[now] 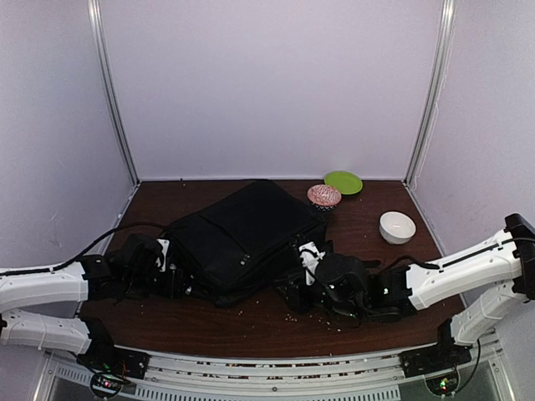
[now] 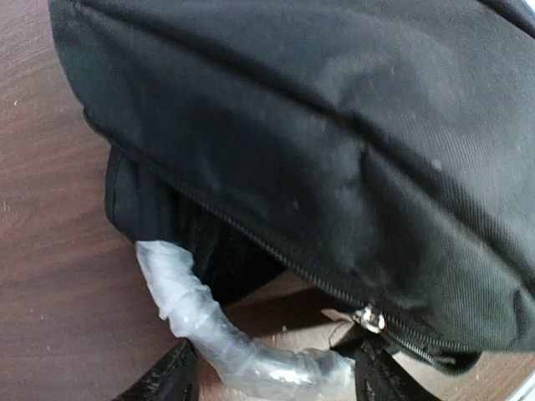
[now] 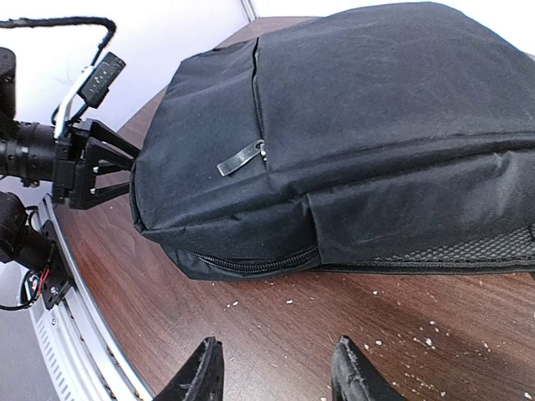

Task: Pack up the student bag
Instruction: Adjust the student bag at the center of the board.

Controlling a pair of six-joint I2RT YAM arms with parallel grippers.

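My left tool (image 2: 274,372) is sitting spread around the student bag's (image 1: 242,230) silvery handle (image 2: 196,313). My right tool (image 3: 276,363) is hovering spread, gripping nothing, just beside the bag, which is lying flat mid-bench (image 1: 384,276).

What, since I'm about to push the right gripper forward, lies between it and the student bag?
Nothing solid. In the right wrist view, only bare table with a few scattered pale crumbs separates the open right gripper from the near side of the student bag.
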